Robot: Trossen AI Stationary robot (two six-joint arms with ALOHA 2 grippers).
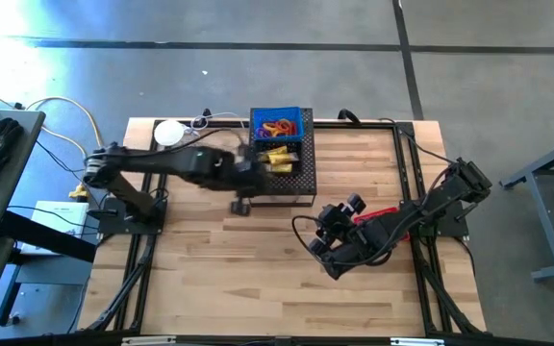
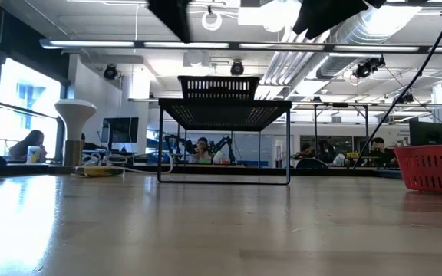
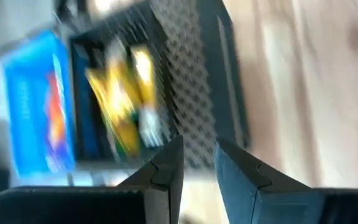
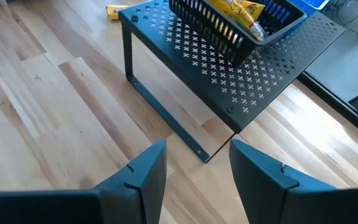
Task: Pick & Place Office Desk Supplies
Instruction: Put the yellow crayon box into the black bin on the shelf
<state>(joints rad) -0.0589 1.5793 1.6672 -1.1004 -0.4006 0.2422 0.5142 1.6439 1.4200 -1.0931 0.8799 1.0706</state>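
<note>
The left gripper (image 1: 241, 205) hovers over the table (image 1: 210, 279) just off the 7 o'clock corner of the perforated black stand (image 1: 303, 178), its jaws slightly parted with nothing between them. The yellow pieces (image 1: 279, 157) lie in a black mesh basket (image 1: 294, 154) on the stand, at about 1 o'clock from those jaws and well clear of them. Beyond it, at 12 o'clock, a blue bin (image 1: 279, 123) holds what look like red and orange rubber-band loops (image 1: 277, 126), though the blurred wrist view shows only streaks. The right gripper (image 1: 330, 231) waits at 4 o'clock from the stand, jaws spread and empty, beside a red basket (image 1: 378, 212).
</note>
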